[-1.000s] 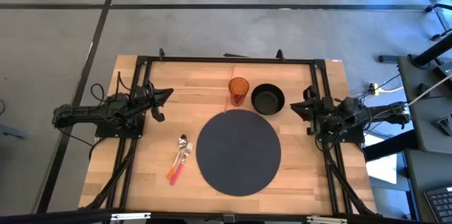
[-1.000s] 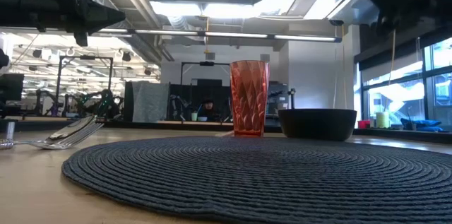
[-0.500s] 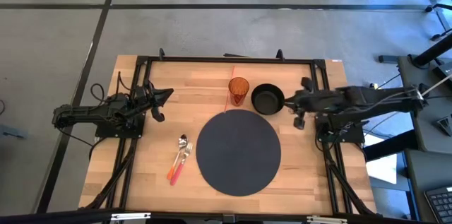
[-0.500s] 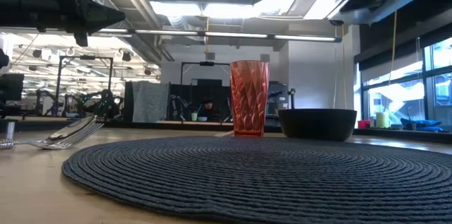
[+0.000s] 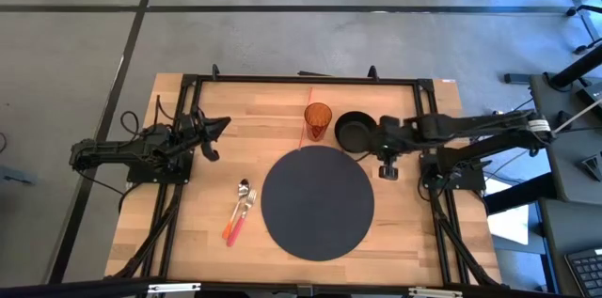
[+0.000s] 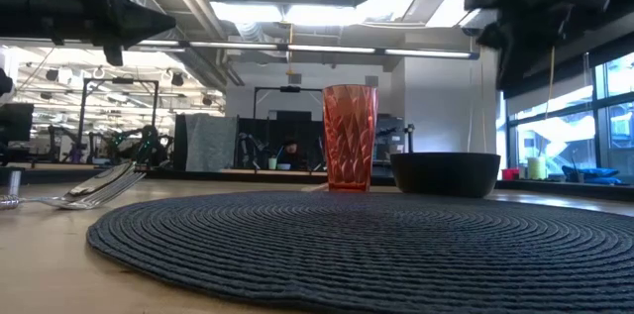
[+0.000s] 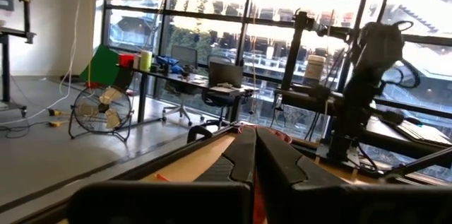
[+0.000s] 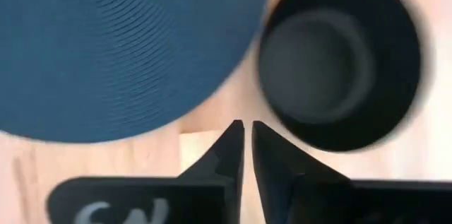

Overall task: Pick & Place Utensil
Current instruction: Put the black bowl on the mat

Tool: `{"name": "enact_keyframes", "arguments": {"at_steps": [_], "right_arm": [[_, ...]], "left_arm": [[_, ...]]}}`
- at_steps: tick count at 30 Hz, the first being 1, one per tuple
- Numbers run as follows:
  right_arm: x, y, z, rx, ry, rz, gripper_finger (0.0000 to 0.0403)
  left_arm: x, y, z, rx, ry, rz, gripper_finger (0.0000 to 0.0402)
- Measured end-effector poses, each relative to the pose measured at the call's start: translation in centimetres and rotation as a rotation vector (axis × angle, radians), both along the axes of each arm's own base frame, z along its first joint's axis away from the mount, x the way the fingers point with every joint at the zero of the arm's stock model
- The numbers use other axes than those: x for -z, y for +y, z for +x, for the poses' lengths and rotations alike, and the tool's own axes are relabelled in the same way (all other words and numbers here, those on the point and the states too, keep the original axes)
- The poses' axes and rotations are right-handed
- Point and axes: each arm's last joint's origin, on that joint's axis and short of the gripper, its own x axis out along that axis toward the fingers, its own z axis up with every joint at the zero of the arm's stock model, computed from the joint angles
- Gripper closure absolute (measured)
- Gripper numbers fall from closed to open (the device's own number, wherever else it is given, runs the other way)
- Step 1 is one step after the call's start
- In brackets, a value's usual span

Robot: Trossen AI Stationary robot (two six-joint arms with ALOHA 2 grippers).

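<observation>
A spoon and a fork with pink-orange handles (image 5: 239,213) lie side by side flat on the wood, left of the round dark placemat (image 5: 318,201); in the low view the utensils (image 6: 99,187) show at the left. My right gripper (image 8: 247,126) is shut and points down over bare wood between the placemat (image 8: 120,47) and the black bowl (image 8: 339,61); in the high view the right gripper (image 5: 384,148) is just right of the bowl (image 5: 356,132). My left gripper (image 5: 221,127) waits shut at the table's left side, level, far from the utensils; its left gripper (image 7: 254,143) touches nothing.
An orange-red tumbler (image 5: 318,120) stands left of the bowl near the far edge; in the low view the tumbler (image 6: 350,138) and bowl (image 6: 446,173) stand behind the placemat (image 6: 376,245). A black frame (image 5: 301,79) borders the table. Bare wood lies around the utensils.
My right arm has reached out from the table's right edge toward the left, to beside the bowl, and its gripper has tipped over to point down at the table. The utensils, tumbler and bowl have stayed in place.
</observation>
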Motion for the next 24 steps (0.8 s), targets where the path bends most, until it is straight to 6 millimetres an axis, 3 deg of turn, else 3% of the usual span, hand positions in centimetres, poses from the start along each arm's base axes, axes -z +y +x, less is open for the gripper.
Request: {"name": "enact_keyframes", "arguments": {"at_steps": [3,8,13,24], "right_arm": [[1.0,-1.4,0.7,0.014,0.011,0.034,0.0397],[1.8,-3.5,1.3,0.076,0.025,0.066,0.0389],[2.0,-4.2,1.9,0.079,-0.002,0.059,0.0386],[3.8,-4.7,3.5,0.105,0.054,0.005,0.0262]], "left_arm": [[0.0,0.0,0.0,-0.010,0.000,-0.003,0.0398],[0.0,0.0,0.0,-0.010,0.000,-0.003,0.0398],[0.0,0.0,0.0,-0.010,0.000,-0.002,0.0398],[0.0,0.0,0.0,-0.011,0.003,0.004,0.0398]]}}
